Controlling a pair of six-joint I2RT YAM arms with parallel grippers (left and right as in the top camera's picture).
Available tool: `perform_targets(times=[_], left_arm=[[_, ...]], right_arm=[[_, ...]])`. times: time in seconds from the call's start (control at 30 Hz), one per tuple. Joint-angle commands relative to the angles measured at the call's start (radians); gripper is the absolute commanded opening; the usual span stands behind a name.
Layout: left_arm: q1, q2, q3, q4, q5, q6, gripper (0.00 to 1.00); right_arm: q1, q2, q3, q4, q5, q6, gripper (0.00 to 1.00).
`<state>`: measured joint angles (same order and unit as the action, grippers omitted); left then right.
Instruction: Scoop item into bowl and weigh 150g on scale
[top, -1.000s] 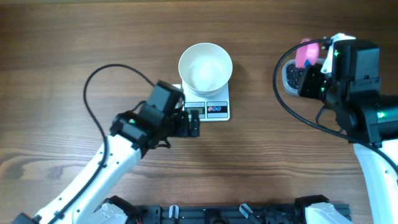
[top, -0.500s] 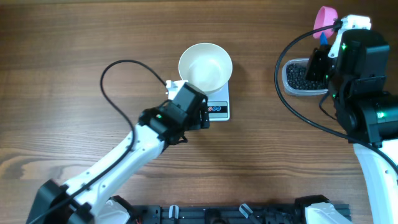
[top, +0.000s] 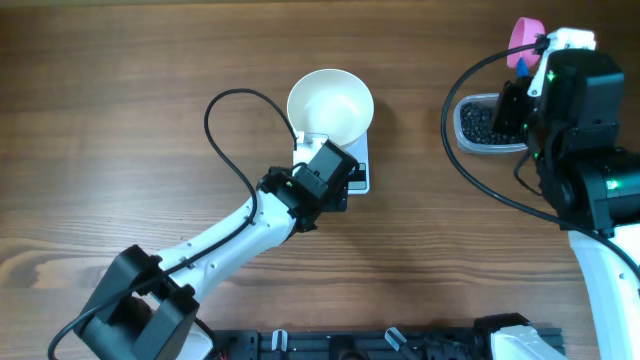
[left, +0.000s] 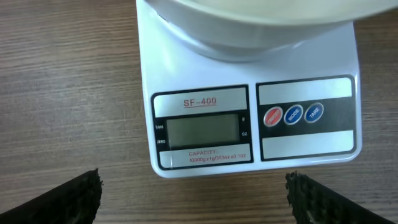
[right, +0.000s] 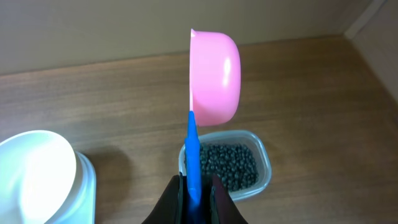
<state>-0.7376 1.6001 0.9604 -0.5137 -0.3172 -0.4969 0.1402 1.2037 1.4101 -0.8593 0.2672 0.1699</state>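
Right pincer (right: 194, 186) is gripping the scoop (right: 214, 78) above the beans (right: 227, 165) to dip; left pincer (left: 196, 196) is hovering wide before the scale (left: 252, 124).

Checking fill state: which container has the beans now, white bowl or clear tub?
The clear tub holds the black beans; the white bowl on the scale is empty.

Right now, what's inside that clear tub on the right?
Small black beans lie in the clear tub. The scoop's blue handle covers one end; their depth cannot be seen.
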Motion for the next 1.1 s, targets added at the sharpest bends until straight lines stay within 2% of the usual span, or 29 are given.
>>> perform_targets(times=[0.0, 0.17, 0.33, 0.47, 0.57, 0.8, 1.07], left_arm=[[-0.002, 0.002, 0.002, -0.027, -0.024, 0.023, 1.0], [-0.002, -0.068, 0.002, -0.08, -0.016, 0.022, 1.0], [0.011, -0.23, 0.002, -0.082, 0.099, 0.023, 1.0], [0.037, -0.293, -0.028, -0.08, 0.156, 0.023, 1.0], [0.044, -0.277, -0.11, -0.028, 0.147, 0.023, 1.0], [0.06, -0.199, -0.211, 0.23, 0.149, 0.015, 1.0], [0.084, -0.113, -0.211, 0.323, 0.148, -0.038, 1.0]], right_arm=[[-0.004, 0.004, 0.018, -0.009, 0.02, -0.005, 0.04], [-0.004, 0.004, 0.018, -0.052, 0.02, -0.005, 0.04], [-0.004, 0.004, 0.018, -0.103, 0.021, 0.014, 0.04], [-0.004, 0.004, 0.018, -0.1, 0.008, 0.017, 0.04], [-0.004, 0.004, 0.018, -0.079, 0.009, 0.017, 0.04], [-0.004, 0.004, 0.018, -0.061, 0.003, 0.016, 0.04], [-0.004, 0.004, 0.018, -0.062, -0.032, 0.017, 0.04]])
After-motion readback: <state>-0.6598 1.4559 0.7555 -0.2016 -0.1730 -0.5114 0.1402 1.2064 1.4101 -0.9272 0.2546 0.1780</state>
